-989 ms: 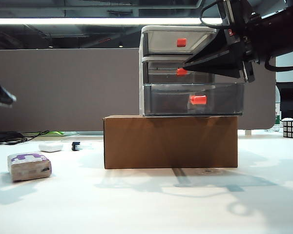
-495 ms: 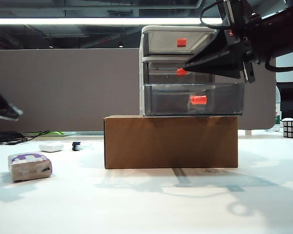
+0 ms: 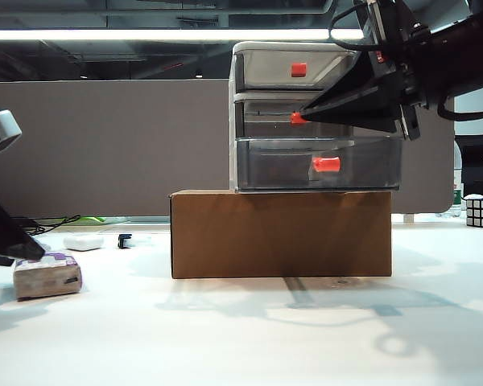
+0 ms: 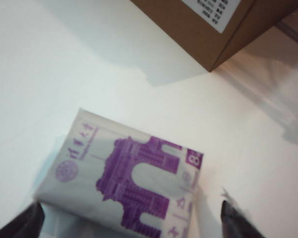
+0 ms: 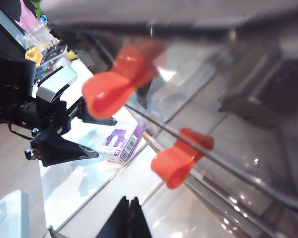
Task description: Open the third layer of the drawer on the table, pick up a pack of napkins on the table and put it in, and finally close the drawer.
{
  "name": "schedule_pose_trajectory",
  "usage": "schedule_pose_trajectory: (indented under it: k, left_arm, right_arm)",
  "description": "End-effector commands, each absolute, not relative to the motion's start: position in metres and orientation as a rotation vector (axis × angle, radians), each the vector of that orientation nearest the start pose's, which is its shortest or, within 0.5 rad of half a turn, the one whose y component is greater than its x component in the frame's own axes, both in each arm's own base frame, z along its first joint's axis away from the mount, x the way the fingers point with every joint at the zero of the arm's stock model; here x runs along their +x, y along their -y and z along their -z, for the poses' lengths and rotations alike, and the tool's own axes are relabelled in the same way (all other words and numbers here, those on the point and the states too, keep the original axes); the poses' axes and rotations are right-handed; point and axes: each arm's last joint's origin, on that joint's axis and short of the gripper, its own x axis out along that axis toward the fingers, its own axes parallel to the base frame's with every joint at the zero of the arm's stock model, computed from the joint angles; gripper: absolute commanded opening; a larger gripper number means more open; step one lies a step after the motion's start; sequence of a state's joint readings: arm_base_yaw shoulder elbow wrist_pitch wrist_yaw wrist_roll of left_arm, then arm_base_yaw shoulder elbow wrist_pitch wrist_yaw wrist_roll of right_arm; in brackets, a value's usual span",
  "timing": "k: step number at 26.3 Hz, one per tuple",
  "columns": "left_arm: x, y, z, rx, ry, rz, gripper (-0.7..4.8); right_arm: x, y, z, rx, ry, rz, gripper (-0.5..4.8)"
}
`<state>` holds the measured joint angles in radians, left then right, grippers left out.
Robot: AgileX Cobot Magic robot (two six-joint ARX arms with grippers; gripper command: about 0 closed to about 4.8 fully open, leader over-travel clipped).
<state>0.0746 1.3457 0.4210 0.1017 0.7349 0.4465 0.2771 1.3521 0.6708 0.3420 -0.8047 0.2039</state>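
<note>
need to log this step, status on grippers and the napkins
Left gripper open, straddling the pack of napkins on the table. Right gripper shut, by the drawer. Third layer pulled out. Nothing in the way.

The drawer (image 3: 306, 117) is a little three-tier plastic cabinet, pale grey-white frame with smoky see-through trays, each with a red-orange tab handle, sitting upright up on a brown box. The third layer (image 3: 320, 164), the lowest tray, is pulled out a bit, so its front sticks out past the two tiers above. The pack of napkins (image 3: 47, 276) is a small soft beige pack with a purple-and-white print, lying flat on the white worktop (image 3: 249, 338) way off at the left, well apart from the cabinet.
</note>
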Motion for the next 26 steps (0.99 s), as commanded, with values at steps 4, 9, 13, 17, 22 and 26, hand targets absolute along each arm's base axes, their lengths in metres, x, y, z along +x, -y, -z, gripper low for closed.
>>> schedule_pose_trajectory:
  k: [4,9,13,17,22,26]
  left_arm:
    - [0.226,0.003,-0.131,0.148,-0.543,0.83,4.79]
    - [0.23,0.004,-0.136,0.147,-0.554,0.826,4.79]
    - [0.227,0.011,-0.134,0.072,-0.628,0.837,4.79]
    - [0.23,0.03,-0.138,0.122,-0.576,0.901,4.79]
    - [0.239,0.045,-0.141,0.193,-0.567,0.86,4.79]
    - [0.25,0.047,-0.133,0.162,-0.612,0.859,4.79]
  right_arm:
    - [0.256,-0.095,-0.222,0.234,-0.468,-1.041,-0.04]
    - [0.256,-0.095,-0.222,0.225,-0.464,-1.044,-0.04]
    - [0.256,-0.095,-0.221,0.226,-0.467,-1.044,-0.04]
    - [0.256,-0.095,-0.221,0.224,-0.47,-1.044,-0.04]
    - [0.256,-0.095,-0.221,0.223,-0.468,-1.044,-0.04]
    - [0.256,-0.095,-0.221,0.223,-0.468,-1.044,-0.04]
